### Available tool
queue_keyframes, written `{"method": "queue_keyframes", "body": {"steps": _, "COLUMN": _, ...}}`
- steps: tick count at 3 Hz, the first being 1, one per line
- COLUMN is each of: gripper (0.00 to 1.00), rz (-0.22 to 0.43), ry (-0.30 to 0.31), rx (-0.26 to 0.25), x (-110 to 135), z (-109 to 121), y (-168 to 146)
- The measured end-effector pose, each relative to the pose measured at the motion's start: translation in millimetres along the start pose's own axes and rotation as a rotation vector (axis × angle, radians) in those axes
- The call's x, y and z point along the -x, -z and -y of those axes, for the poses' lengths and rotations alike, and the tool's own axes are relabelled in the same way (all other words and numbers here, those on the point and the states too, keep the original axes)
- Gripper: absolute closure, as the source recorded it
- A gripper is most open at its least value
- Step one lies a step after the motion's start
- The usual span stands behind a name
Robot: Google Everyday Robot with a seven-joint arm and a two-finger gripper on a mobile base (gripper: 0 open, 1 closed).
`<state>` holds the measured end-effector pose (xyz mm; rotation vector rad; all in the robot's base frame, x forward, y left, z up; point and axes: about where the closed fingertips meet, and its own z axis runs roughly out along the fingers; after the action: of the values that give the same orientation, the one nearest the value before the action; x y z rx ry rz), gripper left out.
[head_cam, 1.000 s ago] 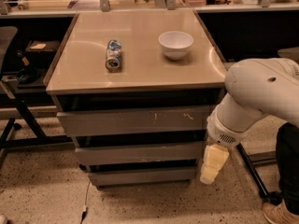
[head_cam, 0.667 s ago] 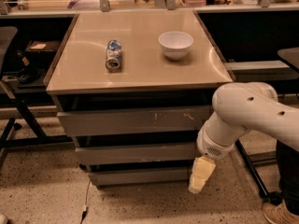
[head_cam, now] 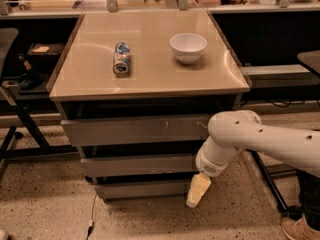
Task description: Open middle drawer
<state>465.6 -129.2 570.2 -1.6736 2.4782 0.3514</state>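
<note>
Middle drawer is sitting between the scratched top drawer front and the narrower bottom drawer front, in the cabinet under the tan tabletop. It is looking pushed in, with no tray interior showing. Gripper is hanging at the cabinet's near right corner, just below the middle drawer's right end and overlapping the right end of the bottom front, tip pointing down and left toward the floor. It is open, but can't tell whether it is touching any drawer. White arm is reaching in from the right, its wrist covering the right end of the middle drawer. On the tabletop, a can is lying on its side to the left and a white bowl is standing upright to the right, the two well apart. A thin cable is trailing across the speckled floor near the cabinet's left side.
</note>
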Motion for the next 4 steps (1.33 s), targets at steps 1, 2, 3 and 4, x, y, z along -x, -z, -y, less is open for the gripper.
{"method": "queue_keyframes", "body": {"steps": 1, "gripper": 0.0, "rz": 0.0, "ry": -0.001, "rx": 0.01, "x": 0, "z": 1, "y": -10}}
{"method": "queue_keyframes", "body": {"steps": 2, "gripper": 0.0, "rz": 0.004, "ry": 0.019, "rx": 0.011, "x": 0, "z": -2, "y": -16}}
{"method": "queue_keyframes", "body": {"steps": 3, "gripper": 0.0, "rz": 0.033, "ry": 0.021, "rx": -0.011, "x": 9, "z": 16, "y": -42}}
{"method": "queue_keyframes", "body": {"steps": 4, "gripper": 0.0, "rz": 0.065, "ry": 0.007, "rx": -0.047, "x": 16, "z": 46, "y": -68}}
